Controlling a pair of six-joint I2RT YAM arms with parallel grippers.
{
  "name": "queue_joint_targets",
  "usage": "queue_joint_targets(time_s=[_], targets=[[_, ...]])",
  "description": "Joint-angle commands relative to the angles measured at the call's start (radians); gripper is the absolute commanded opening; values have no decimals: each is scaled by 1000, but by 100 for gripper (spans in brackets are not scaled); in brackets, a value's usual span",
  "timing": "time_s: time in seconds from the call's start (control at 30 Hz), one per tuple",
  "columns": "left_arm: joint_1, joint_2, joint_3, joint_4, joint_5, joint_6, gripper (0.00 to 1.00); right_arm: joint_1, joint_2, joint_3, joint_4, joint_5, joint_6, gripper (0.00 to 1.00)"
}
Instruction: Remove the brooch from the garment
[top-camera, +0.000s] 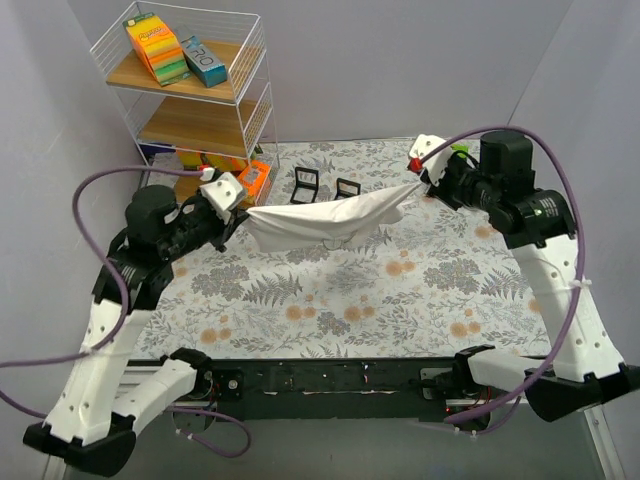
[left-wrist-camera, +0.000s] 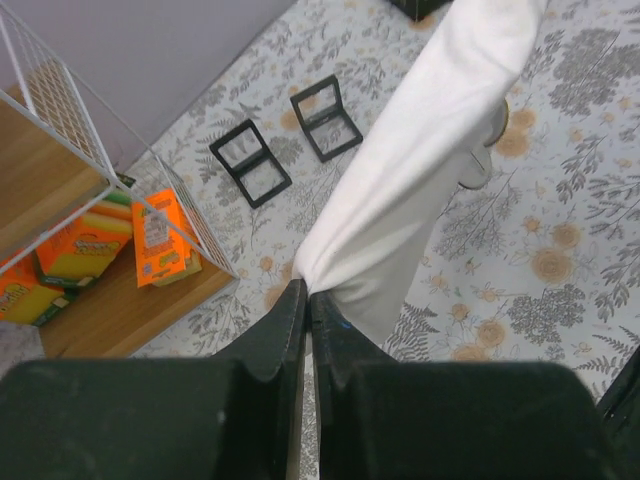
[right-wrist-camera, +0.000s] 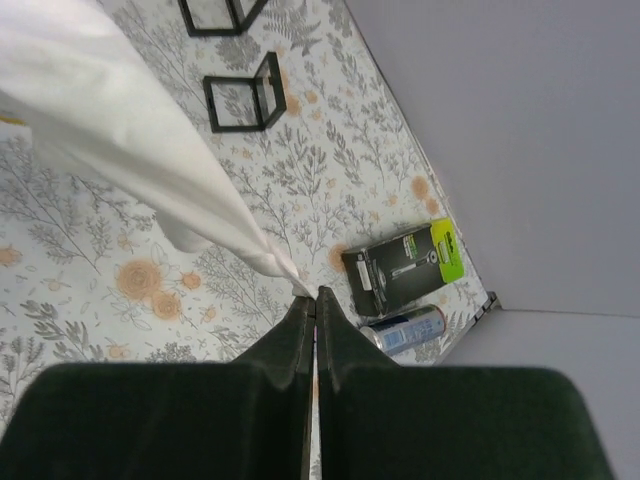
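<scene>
Floral cloth in grey and orange covers the table, with pale walls close behind it. Above this surface a white garment hangs stretched between the two arms, sagging a little in the middle and clear of the cloth along most of its length. A small red piece shows on the right gripper's white housing; it is part of the gripper, and neither wrist view shows it.

The right gripper's fingers are pressed together on a drawn-out corner of the fabric, which tapers to a point between them. The left gripper pinches the opposite end, its fingers closed tight on a bunched fold of the white cloth.

Two small black frames stand on the table behind the garment. A white wire shelf holding orange and blue boxes stands at the far left. Near the right wall lie a black and green package and a can.
</scene>
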Motion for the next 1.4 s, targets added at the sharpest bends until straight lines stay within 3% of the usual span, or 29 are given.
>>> queue_joint_targets(time_s=[0.0, 0.17, 0.3, 0.43, 0.5, 0.6, 0.63, 0.67, 0.7, 0.73, 0.8, 0.87, 0.9, 0.93, 1.13, 1.27, 1.37], targets=[[3, -139, 13, -69, 52, -46, 0, 51, -73, 125, -191, -5, 63, 1], [3, -208, -49, -115, 104, -44, 0, 57, -92, 168, -286, -3, 86, 1], [4, -169, -153, -80, 100, -52, 0, 57, -96, 73, -291, -19, 18, 1], [3, -51, -311, 52, 86, -52, 0, 57, -92, -207, -115, -8, -52, 1], [4, 46, -404, 191, 66, -53, 0, 56, -70, -385, 83, 3, -88, 1], [4, 206, -440, 311, 35, -40, 1, 54, 60, -461, 273, 17, -100, 1], [3, 245, -434, 327, 18, -38, 11, 51, 160, -449, 301, 24, -88, 2], [3, 271, -411, 337, -1, -44, 26, 47, 207, -426, 327, 39, -56, 10], [4, 299, -397, 343, -27, -53, 52, 39, 247, -385, 364, 46, -37, 29], [3, 301, -385, 342, -38, -61, 60, 38, 285, -368, 393, 61, -14, 37], [3, 286, -368, 327, -46, -90, 72, 34, 287, -334, 425, 102, 43, 55], [3, 243, -371, 301, -42, -98, 75, 34, 255, -314, 372, 61, 61, 63], [3, 229, -391, 260, -38, -92, 77, 37, 238, -312, 331, 37, 63, 84], [3, 201, -406, 236, -25, -78, 78, 39, 194, -332, 273, 20, 64, 89], [3, 167, -572, 112, 27, 92, 71, 88, -2, -612, 82, -88, -113, 84], [-7, 224, -590, 98, 67, 137, 65, 113, -61, -735, 27, -103, -221, 80], [-19, 299, -586, 119, 66, 132, 71, 143, -61, -780, 20, -117, -250, 81]])
